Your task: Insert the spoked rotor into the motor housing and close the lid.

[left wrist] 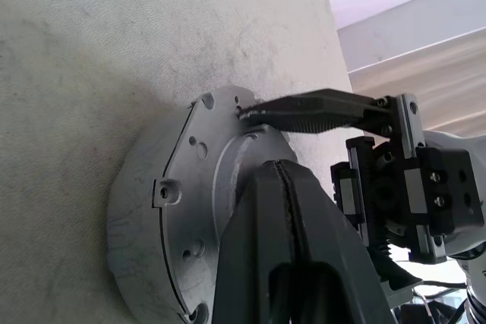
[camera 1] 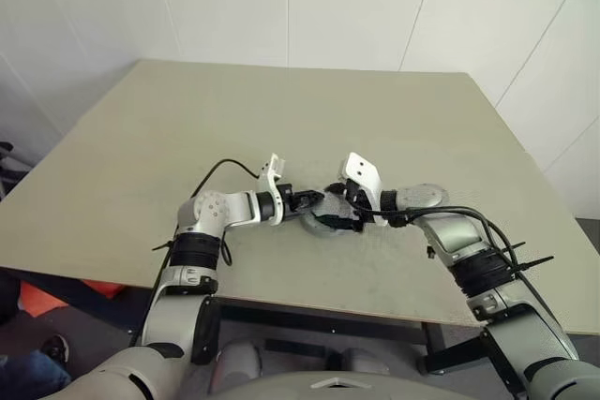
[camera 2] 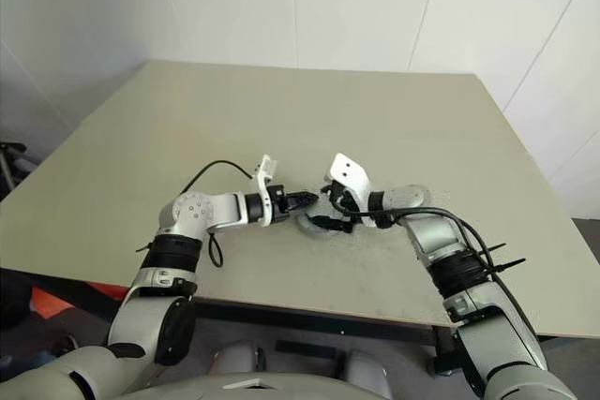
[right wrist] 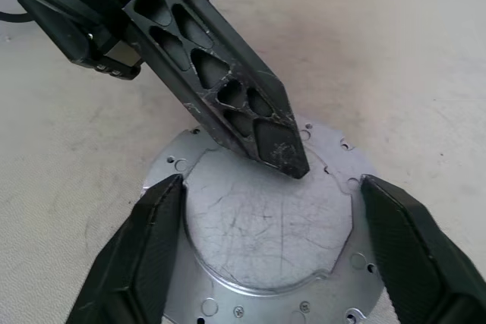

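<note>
A round silver lid (right wrist: pixel 266 225) with a raised centre and a holed flange lies flat on a thicker round body, the motor housing (left wrist: pixel 133 221), near the table's front edge. The housing's inside is covered and the spoked rotor is hidden. My left gripper (right wrist: pixel 292 161) is shut with nothing in it. Its joined tip rests on the left part of the lid's raised centre (camera 1: pixel 317 198). My right gripper (right wrist: pixel 271 184) is open, with one black finger (right wrist: pixel 152 248) on each side of the lid's centre, low over the flange.
The pale grey rounded shape over the beige table (camera 1: pixel 309 110) by my right gripper is my right arm's wrist joint. The table's front edge (camera 1: pixel 309 299) runs close in front of the lid. White walls stand behind.
</note>
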